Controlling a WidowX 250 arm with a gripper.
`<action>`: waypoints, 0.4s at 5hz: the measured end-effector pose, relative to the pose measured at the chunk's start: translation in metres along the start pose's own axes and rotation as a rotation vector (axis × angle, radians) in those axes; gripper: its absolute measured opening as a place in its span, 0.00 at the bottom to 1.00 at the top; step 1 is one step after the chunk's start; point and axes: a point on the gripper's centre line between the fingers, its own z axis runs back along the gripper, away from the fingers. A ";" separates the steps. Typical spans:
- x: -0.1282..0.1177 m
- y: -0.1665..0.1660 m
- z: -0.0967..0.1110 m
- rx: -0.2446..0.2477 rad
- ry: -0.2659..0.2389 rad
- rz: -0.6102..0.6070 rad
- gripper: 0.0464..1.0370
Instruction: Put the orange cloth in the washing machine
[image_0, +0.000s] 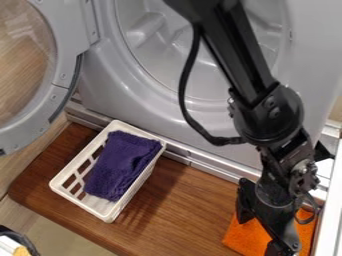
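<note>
Soft, fairly bright light — pale glints on the drum (157, 47), faint shadows beside the basket (84, 153).

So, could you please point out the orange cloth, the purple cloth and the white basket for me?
Orange cloth (247, 239): camera view, on its picture-left part.
Purple cloth (120, 167): camera view, on its visible middle.
White basket (107, 216): camera view, on the rim's lowest corner in the picture.

Black arm (234, 55) aslant from the top edge — gripper (256, 235) lower right, fingers (245, 201) apart

No readable text, labels or numbers anywhere.
</note>
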 end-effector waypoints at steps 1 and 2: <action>0.005 0.000 -0.013 -0.004 0.023 0.001 0.96; 0.008 -0.003 -0.024 -0.020 0.056 0.008 0.91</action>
